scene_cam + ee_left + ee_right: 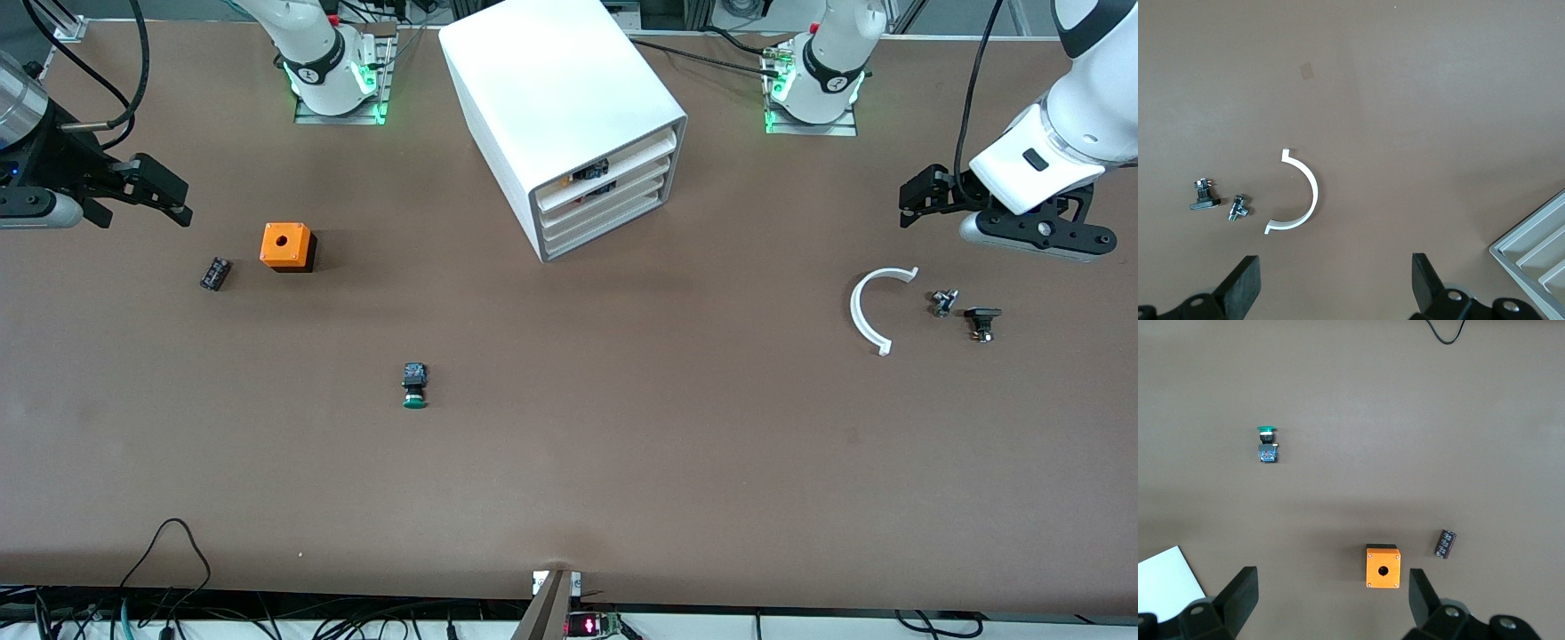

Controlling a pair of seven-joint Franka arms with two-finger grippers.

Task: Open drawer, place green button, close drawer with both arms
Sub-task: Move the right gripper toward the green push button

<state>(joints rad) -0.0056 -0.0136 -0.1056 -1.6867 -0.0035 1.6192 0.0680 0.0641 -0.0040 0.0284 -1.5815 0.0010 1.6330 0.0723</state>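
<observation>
Both grippers hang spread and empty: the left gripper [909,197] over the left arm's end, the right gripper [174,201] over the other. All cabinet [569,116] drawers [605,191] sit shut; the button [414,386] lies on the table [622,444], nearer the camera.

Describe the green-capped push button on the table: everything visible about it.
The small push button with a round green cap and stubby black body lies on its side on the bare brown table, cap toward the front camera. A blue patch shows on the end of the body away from the cap. It lies nearer the front camera than the orange cube with a hole, apart from it. Nothing touches it but the table; neither gripper is near it.
</observation>
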